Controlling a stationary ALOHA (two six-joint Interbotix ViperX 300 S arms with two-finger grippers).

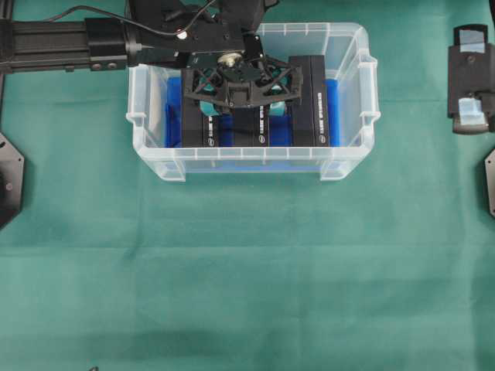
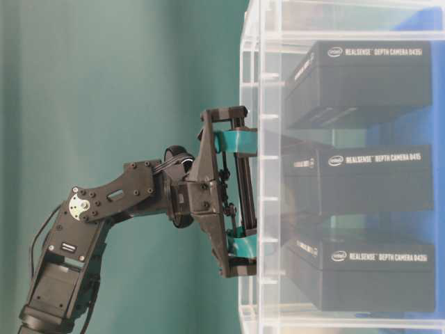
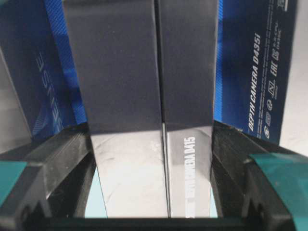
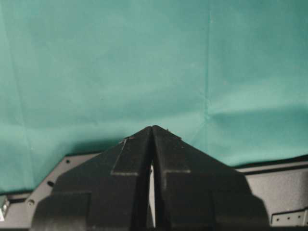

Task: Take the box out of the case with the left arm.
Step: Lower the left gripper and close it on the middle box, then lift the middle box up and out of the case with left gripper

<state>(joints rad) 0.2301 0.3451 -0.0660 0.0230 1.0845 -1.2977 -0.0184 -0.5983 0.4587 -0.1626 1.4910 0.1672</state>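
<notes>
Clear, glossy plastic for the case (image 1: 352, 93); smooth, faintly sheened black card on the boxes (image 1: 313, 100); matt green cloth, lightly creased, over the counter (image 1: 247, 270); matt black plastic claw (image 1: 240, 108).

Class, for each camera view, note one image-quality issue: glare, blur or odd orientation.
Overhead exterior: the case walls blur the boxes behind them. Table-level exterior: scene appears turned sideways. Left wrist: glare on the middle box; left gripper soft, near. Right wrist: right gripper blurred.
</notes>
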